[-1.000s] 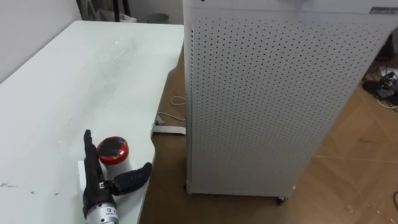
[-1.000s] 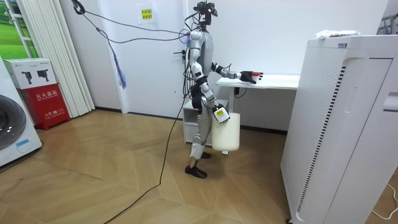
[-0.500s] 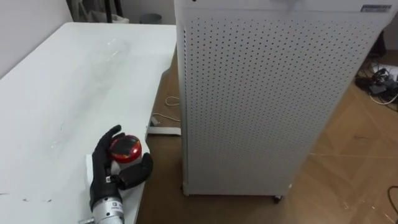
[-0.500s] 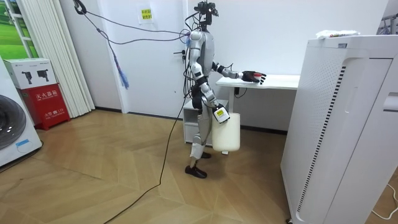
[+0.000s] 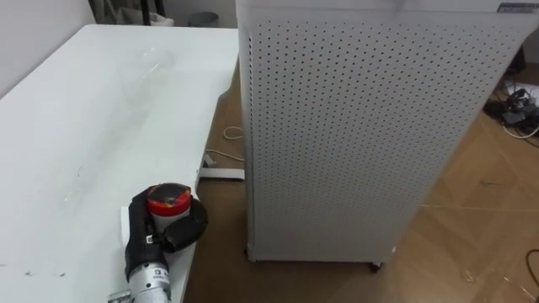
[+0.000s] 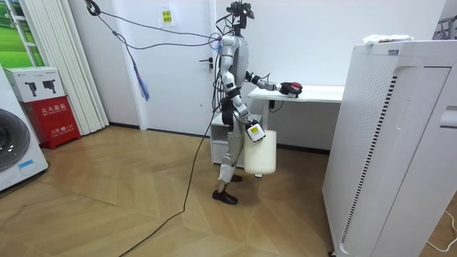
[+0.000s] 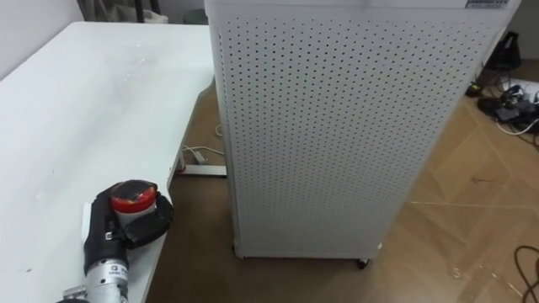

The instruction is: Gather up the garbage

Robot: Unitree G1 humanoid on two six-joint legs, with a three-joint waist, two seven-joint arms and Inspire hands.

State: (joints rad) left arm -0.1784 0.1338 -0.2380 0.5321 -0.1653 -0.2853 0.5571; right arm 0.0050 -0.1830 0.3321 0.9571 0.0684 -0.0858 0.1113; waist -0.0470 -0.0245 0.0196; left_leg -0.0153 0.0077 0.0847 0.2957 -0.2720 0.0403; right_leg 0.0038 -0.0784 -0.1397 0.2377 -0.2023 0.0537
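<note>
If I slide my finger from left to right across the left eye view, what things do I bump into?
white table → left hand curled round the red-topped container → white perforated cabinet → cables on the floor

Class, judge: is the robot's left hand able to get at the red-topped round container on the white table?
Likely yes: the left hand is curled round the red-topped round container at the edge of the white table; nothing stands between.
</note>
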